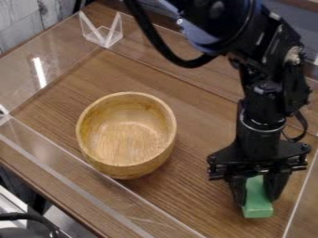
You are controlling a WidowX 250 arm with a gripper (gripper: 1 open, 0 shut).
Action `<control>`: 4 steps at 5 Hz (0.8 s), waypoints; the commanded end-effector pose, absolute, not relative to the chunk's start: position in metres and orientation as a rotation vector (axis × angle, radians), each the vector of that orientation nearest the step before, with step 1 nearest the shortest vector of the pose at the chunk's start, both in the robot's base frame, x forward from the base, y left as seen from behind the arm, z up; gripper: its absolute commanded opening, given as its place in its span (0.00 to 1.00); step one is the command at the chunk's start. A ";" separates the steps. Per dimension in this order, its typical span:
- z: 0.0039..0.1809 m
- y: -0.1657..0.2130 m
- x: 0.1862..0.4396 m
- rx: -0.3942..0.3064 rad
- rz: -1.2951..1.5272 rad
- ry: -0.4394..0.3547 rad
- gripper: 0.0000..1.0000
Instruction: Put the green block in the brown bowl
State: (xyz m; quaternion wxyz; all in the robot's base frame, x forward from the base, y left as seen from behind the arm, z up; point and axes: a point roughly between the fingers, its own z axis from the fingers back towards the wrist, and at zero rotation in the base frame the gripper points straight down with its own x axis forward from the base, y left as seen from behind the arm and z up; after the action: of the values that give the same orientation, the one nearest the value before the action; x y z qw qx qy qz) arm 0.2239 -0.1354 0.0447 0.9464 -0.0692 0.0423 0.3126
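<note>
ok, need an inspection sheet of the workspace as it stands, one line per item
Surface: wooden table, visible grain, light patches of glare at the left
Green block: in the gripper, its lower part showing below the fingers; whether it touches the table cannot be told
Brown bowl: round, wooden, upright on the table, nothing seen inside; block not in it
Clutter: clear wire-like or plastic stand at the far edge
Gripper: black, pointing down, shut on the block
Cables: black cable looping beside the arm; another dark one at the near left corner
Surroundings: dark area beyond the table's left edge, contents unclear
</note>
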 end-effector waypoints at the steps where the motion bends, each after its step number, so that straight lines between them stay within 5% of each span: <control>1: 0.067 -0.145 0.236 -0.210 0.623 0.025 0.00; 4: 0.079 -0.141 0.232 -0.221 0.636 0.024 0.00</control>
State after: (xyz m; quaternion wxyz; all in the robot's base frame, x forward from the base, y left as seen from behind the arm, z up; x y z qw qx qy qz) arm 0.2212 -0.1360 0.0611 0.9442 -0.0826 0.0382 0.3166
